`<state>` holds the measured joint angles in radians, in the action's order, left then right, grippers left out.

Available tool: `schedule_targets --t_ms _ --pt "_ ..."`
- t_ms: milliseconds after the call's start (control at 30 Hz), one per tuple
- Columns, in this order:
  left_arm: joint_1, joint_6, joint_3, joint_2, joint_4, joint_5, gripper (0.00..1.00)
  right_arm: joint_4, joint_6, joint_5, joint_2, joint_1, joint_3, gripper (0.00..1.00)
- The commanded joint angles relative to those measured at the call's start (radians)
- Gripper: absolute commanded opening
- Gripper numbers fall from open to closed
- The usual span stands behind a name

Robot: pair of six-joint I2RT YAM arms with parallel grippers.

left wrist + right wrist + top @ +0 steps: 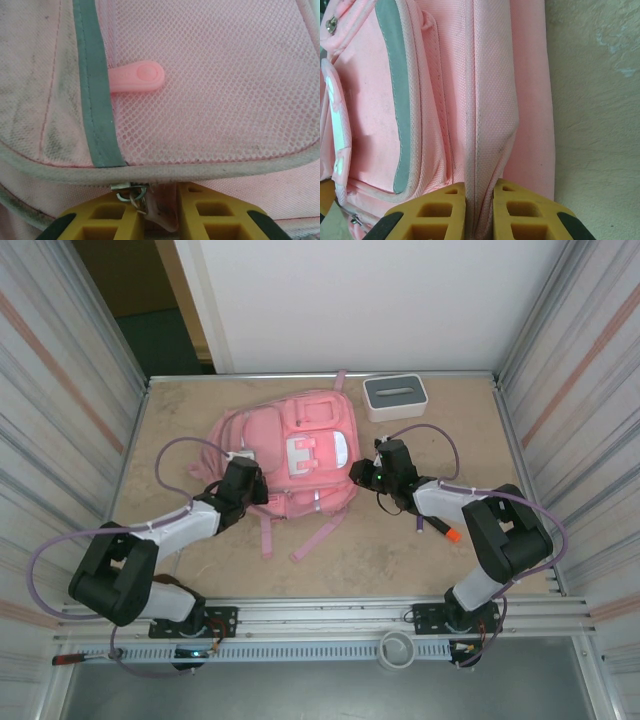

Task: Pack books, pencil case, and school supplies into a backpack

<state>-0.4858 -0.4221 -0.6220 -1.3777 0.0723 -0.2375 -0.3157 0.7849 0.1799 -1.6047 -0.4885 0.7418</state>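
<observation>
Backpack (290, 452) pinched by left end effector (161, 202) and right end effector (479, 202); white box (395, 395) behind it.

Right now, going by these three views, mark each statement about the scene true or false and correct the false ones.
1. The right pincer pinches a fold of pink fabric at the side of the backpack. True.
2. The white box sits on top of the backpack. False: it stands on the table, beyond the backpack and apart from it.
3. The orange-tipped marker is already packed. False: it lies on the table beside the right arm.
4. The left pincer is closed on a zip pull at the edge of the mesh pocket. True.
5. The backpack stands upright. False: it lies flat, front pockets up.
</observation>
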Motion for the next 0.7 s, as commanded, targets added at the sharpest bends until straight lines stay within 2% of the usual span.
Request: schedule_targets --t_ms 0,167,333,467,667 --pt "-0.01 -0.012 0.017 -0.007 0.056 -0.026 0.21 -0.013 -0.02 -0.002 -0.005 0.002 -0.003 0.02" --pt "-0.01 0.017 0.007 0.025 0.027 -0.042 0.13 -0.002 -0.03 -0.015 -0.002 0.007 -0.007 0.02" --pt "0.007 0.031 0.035 0.104 0.006 -0.075 0.0 0.035 -0.067 -0.046 0.035 0.041 -0.02 0.01" --pt "0.037 0.036 0.045 0.171 -0.037 -0.062 0.0 0.103 -0.119 -0.036 0.047 0.084 0.014 0.01" --pt "0.05 0.056 0.032 0.226 -0.102 0.005 0.0 0.219 -0.197 0.021 -0.021 0.111 0.155 0.01"
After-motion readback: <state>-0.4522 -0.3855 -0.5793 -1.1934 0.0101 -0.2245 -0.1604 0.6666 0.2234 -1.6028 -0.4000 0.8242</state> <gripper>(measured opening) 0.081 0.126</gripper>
